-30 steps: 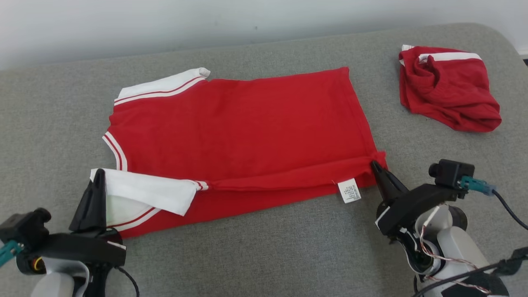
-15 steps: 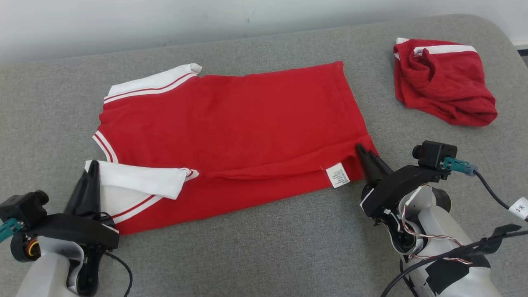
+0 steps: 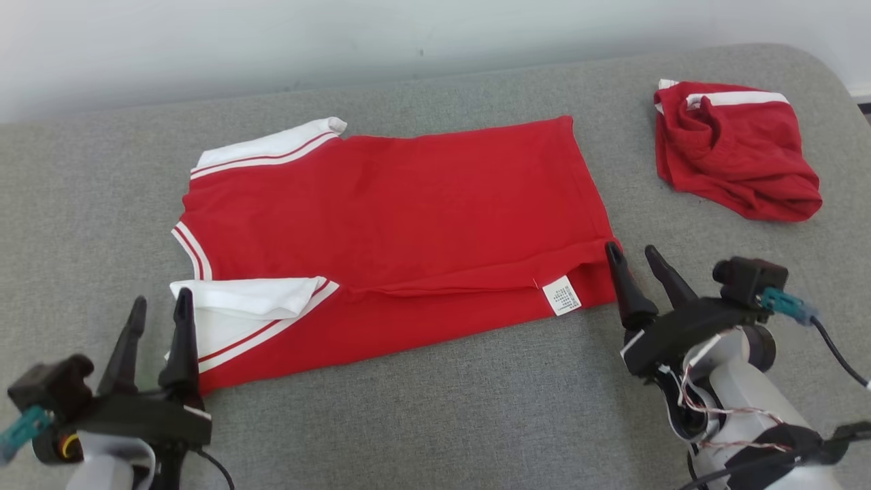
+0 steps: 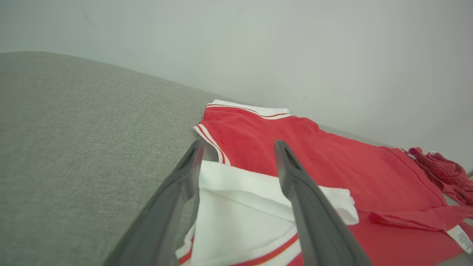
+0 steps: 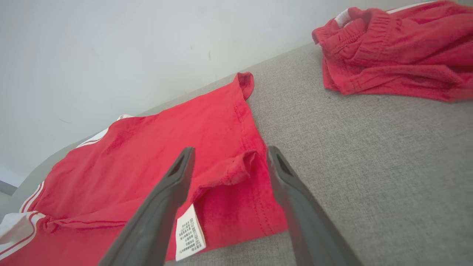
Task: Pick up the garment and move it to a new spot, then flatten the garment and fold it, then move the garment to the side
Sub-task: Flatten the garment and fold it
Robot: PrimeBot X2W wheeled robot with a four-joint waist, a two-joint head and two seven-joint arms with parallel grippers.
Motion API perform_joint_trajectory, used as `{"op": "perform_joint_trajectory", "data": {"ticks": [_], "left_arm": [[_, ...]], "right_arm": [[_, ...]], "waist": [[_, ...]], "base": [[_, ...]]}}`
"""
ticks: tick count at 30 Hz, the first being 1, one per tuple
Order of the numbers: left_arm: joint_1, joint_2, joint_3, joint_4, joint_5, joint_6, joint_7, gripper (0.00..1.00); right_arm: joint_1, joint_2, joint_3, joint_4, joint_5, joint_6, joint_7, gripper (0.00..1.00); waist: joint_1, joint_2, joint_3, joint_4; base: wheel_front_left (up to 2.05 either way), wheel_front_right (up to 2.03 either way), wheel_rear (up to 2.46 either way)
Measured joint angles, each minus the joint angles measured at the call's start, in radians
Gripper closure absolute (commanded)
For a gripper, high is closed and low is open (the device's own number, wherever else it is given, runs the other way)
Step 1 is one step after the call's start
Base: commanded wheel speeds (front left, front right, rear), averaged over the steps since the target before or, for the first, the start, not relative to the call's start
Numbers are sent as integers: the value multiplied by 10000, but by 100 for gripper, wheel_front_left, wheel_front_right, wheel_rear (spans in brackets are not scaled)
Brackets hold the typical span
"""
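shirt (image 3: 408, 204) flat, edge folded; l fingers (image 3: 182, 327), r fingers (image 3: 622, 282) spread empty at its corners, prob for next fold.

The left tool (image 3: 161, 301) and right tool (image 3: 633, 250) each have two long, tapering matte-black fingers (image 3: 184, 340) rising from a blocky black base. Beside the right one sits a small black camera box (image 3: 748, 278) with a teal plug (image 3: 784, 305) and a black cable (image 3: 833, 354). Thin red and white wires (image 3: 731, 446) loop over its pale grey forearm (image 3: 745, 398). The left wrist shows an orange ring (image 3: 62, 446).
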Motion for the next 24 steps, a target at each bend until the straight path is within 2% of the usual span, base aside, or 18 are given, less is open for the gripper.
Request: {"op": "perform_joint_trajectory", "data": {"ticks": [7, 12, 24], "left_arm": [[1521, -518, 596, -1584, 397, 192, -2, 0], [2112, -767, 840, -1988, 667, 186, -4, 0], [2089, -901, 949, -1174, 1478, 100, -4, 0]], "right_arm": [[645, -293, 36, -228, -274, 0, -389, 0], [999, -384, -146, -345, -454, 0, -422, 0], [784, -188, -228, 38, -1279, 0, -157, 0]], "waist": [[-1, 0, -172, 70], [0, 0, -145, 133], [0, 0, 157, 159]], "base": [[0, 0, 0], [0, 0, 0], [0, 0, 0]]}}
